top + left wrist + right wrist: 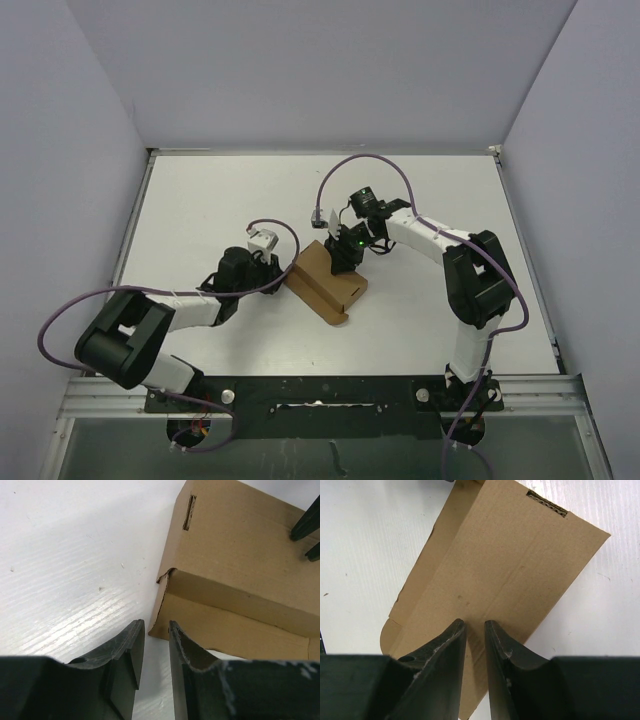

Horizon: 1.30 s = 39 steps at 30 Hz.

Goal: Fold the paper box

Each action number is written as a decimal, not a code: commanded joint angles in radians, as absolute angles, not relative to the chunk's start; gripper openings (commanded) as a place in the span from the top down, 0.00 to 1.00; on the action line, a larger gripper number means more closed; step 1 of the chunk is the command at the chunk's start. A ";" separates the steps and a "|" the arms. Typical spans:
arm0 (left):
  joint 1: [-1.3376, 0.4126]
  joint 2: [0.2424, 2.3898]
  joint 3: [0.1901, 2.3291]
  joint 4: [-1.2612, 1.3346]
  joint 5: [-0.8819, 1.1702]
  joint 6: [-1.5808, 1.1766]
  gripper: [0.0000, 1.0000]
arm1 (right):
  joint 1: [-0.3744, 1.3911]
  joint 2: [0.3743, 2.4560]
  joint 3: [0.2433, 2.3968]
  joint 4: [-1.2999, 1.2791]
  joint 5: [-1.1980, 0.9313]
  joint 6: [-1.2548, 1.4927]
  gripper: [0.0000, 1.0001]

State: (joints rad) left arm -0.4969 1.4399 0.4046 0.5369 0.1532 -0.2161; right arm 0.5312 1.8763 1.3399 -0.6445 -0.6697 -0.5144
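item 1: box (326,283). brown cardboard, partly folded, lying at an angle in the middle of the table (200,200), between my two arms. one broad panel faces up and a low side wall runs along one edge. a cut slot (189,512) shows near one corner, and a rounded flap (390,630) lies out flat at another.

item 2: my right pincer (473,623). fingers a narrow slit apart, nothing between them, tips at the broad panel; i cannot tell whether they touch it. i judge it serves as a weight, so the box neither slides nor springs open while the other side is worked.

item 3: my left pincer (156,625). fingers likewise a narrow slit apart, pinching nothing. it sits low over the table, just short of the box's corner, where the side wall has a ragged cut. i judge it is lined up to push or tuck that wall.

item 4: edges and room. bare table lies to the left of the box and beyond it, and the box is well clear of every table edge. the tight spot is at the box itself, where both pincers stand near each other.
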 commanded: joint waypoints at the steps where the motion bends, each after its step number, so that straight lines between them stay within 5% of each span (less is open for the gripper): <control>1: -0.503 1.473 0.456 0.614 0.175 -0.202 0.76 | 0.538 1.915 1.345 -0.643 -0.620 -0.523 0.75; 17: -0.500 1.511 0.518 0.569 0.182 -0.212 1.00 | 0.541 1.920 1.347 -0.646 -0.627 -0.520 0.75; 39: -0.502 1.472 0.551 0.566 0.274 -0.133 1.00 | 0.540 1.932 1.347 -0.631 -0.644 -0.479 0.75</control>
State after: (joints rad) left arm -0.4957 1.5082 0.5114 0.4526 0.1989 -0.1444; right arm 0.5308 1.8904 1.3529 -0.6434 -0.6735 -0.4923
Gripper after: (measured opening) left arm 0.007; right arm 0.247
